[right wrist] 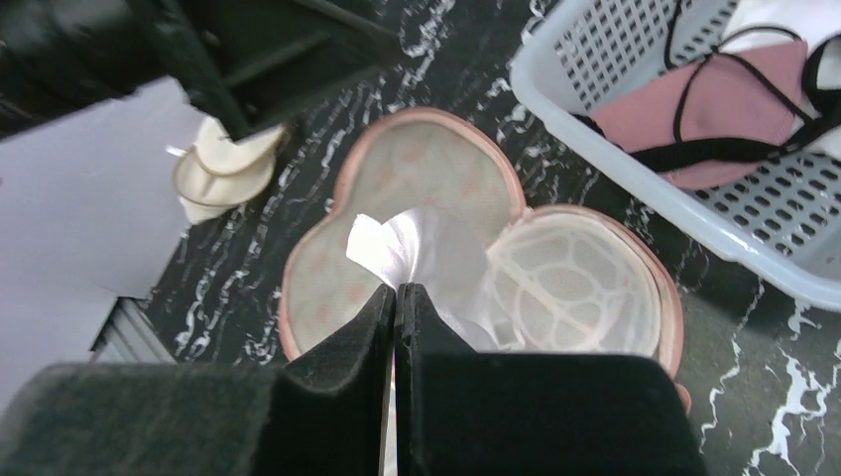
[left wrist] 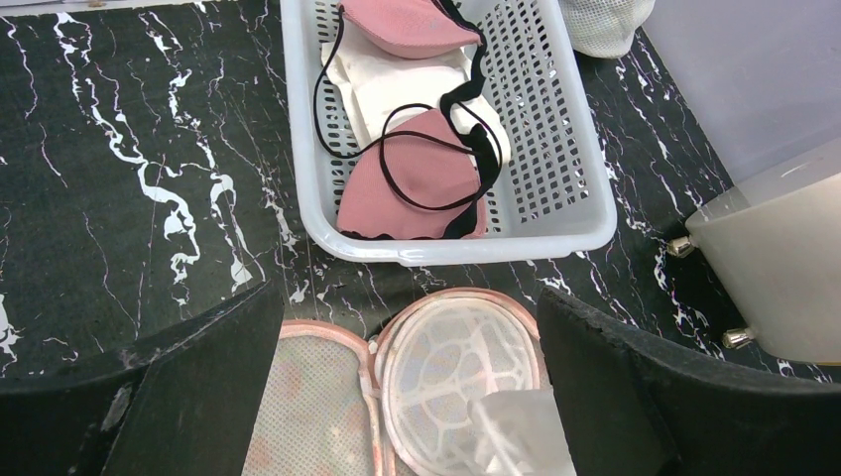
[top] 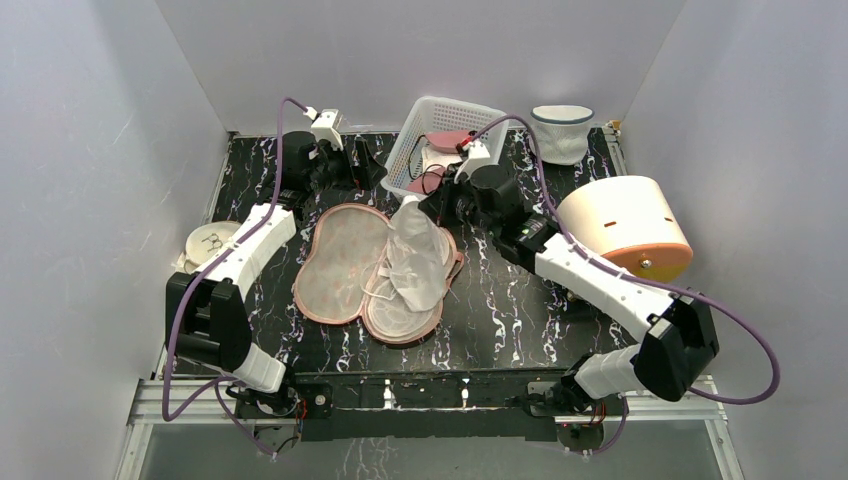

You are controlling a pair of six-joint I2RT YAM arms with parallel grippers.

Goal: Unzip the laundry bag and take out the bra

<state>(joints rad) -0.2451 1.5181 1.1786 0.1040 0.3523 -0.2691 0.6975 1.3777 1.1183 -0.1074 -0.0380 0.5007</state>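
At the centre of the top view, the laundry bag [top: 340, 270] lies unzipped and spread flat on the black marbled table [top: 500, 310], both mesh faces up. The bra [top: 418, 255] drapes over the bag's right half. Its upper end is raised toward the right gripper [top: 428, 208], and its lower cup and thin straps [top: 378, 288] rest on the mesh. In the lower centre of the right wrist view, that gripper's jaws are pressed together on a bunched fold of the white fabric, which we read as a pinch on the bra's edge. The left gripper [top: 355, 170], upper left of centre in the top view, stands with jaws wide apart and holds nothing. Its wrist view looks down on the bag's far rim and the white basket [left wrist: 446, 248] above it in the frame. We judge the bra to be light, soft and limp, so it will sag and swing from one pinch point. A thin fold could slip, so a hold on the thicker cup edge or band looks safer than one on a strap. The straps may catch on the zip trim. The bag is light too and may lift along with the bra unless it is pinned at its left half.
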